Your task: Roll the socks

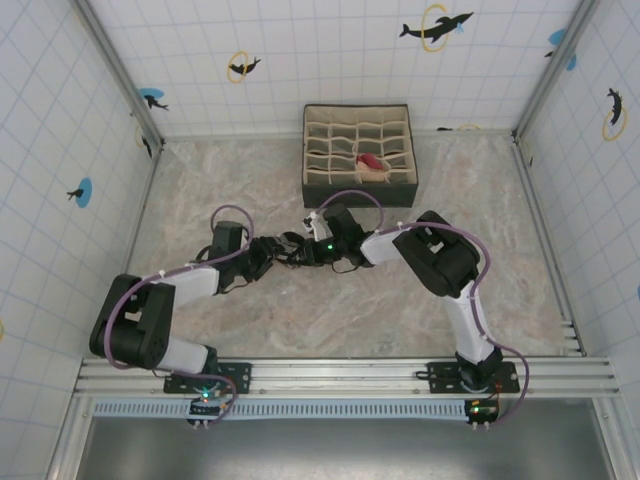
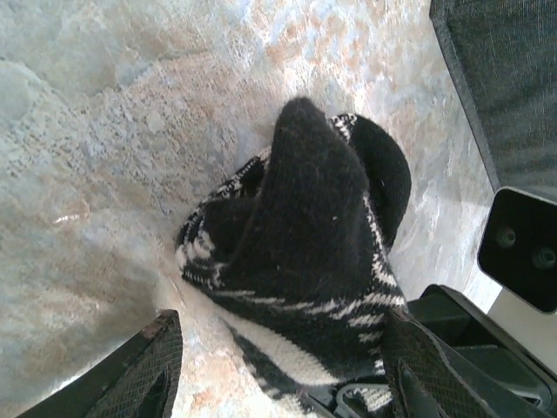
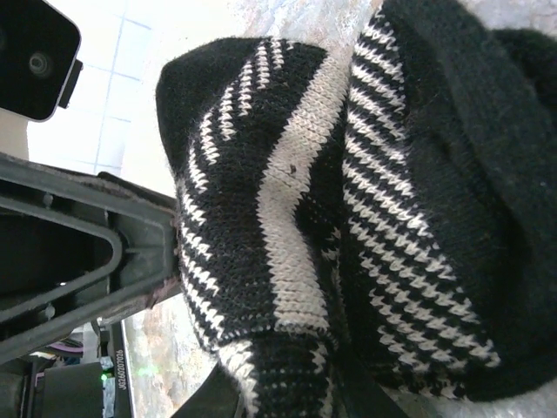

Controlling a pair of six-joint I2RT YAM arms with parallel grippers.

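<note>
Altogether one black sock (image 2: pixel 305 261), one red sock (image 1: pixel 370 162).

Two socks: one black striped sock (image 1: pixel 292 247) just on the near side of the single divided box (image 1: pixel 355 108), and one red sock (image 1: pixel 371 162) inside it. Two arms: left arm (image 1: pixel 185 285), right arm (image 1: pixel 440 258).

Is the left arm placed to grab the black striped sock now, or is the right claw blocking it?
Likely yes. The left claw is open with the black sock between its fingers. The right claw grips the sock close by, but not in that gap.
</note>
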